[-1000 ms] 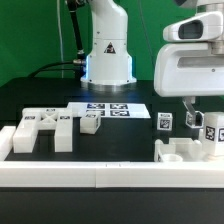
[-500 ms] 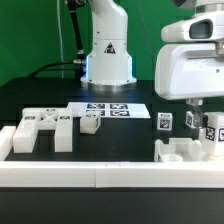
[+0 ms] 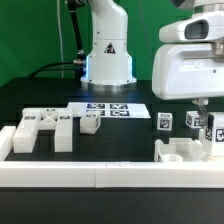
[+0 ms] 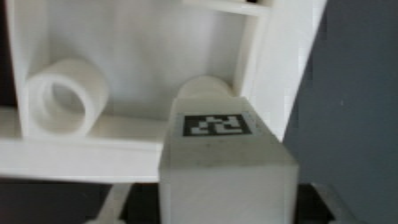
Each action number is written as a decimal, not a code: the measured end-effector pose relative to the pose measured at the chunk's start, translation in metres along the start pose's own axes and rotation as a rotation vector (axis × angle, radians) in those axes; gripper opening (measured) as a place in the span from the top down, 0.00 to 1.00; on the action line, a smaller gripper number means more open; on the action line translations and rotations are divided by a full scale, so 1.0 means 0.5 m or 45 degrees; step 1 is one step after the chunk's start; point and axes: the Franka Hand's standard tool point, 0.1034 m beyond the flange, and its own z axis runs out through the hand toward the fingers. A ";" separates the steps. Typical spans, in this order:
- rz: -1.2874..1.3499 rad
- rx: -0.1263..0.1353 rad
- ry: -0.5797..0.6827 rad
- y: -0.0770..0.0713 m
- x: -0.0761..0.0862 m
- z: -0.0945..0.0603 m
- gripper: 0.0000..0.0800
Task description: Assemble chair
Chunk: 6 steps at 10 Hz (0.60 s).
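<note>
The chair is in loose white tagged parts. My gripper (image 3: 204, 106) hangs at the exterior view's right, shut on an upright white post (image 3: 215, 137) standing at the slab seat part (image 3: 180, 153). In the wrist view the post (image 4: 221, 150) with its tag fills the gap between the jaws of the gripper (image 4: 222, 205), and the seat part (image 4: 125, 125) with a round hollow socket lies beside it. A large H-shaped part (image 3: 40, 131) lies at the left. A small block (image 3: 90, 123) and two tagged blocks (image 3: 165, 122) (image 3: 193, 120) stand mid-table.
The marker board (image 3: 112, 110) lies flat in front of the arm's base (image 3: 107, 60). A long low white border rail (image 3: 100, 176) runs along the table's near edge. The big white hand hides the far right of the table.
The gripper and the held post have shifted slightly toward the exterior view's left. The other parts have not moved.
</note>
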 end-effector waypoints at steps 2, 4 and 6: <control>0.236 0.002 0.002 0.002 0.001 0.001 0.64; 0.478 0.011 0.001 0.005 0.001 0.001 0.64; 0.687 0.020 -0.002 0.007 0.002 0.001 0.64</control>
